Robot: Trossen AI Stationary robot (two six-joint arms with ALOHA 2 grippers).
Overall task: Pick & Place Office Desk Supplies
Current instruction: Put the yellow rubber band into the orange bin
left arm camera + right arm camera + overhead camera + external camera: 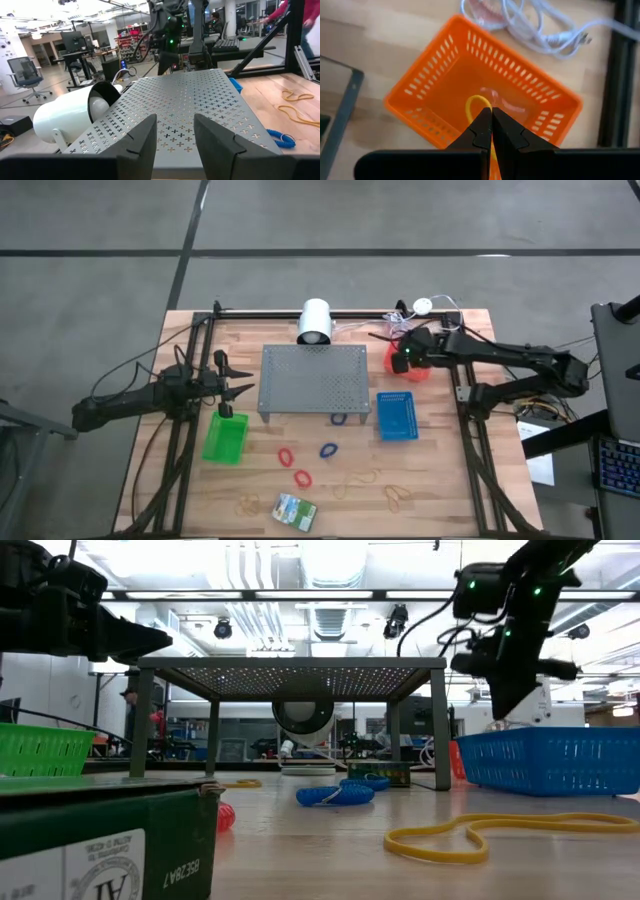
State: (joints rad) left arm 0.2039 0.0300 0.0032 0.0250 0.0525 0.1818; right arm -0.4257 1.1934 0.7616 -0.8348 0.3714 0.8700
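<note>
Hovering over the red basket [485, 95] at the tabletop's far right corner, the right gripper [491, 125] clenches a rubber band [476, 106]; most supplies remain unsorted.

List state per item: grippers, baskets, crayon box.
left gripper: open, empty, above the green basket.
right gripper: shut on a tan rubber band, over the red basket.
blue basket: upright, contents unclear.
crayon box: lying flat, untouched.
</note>
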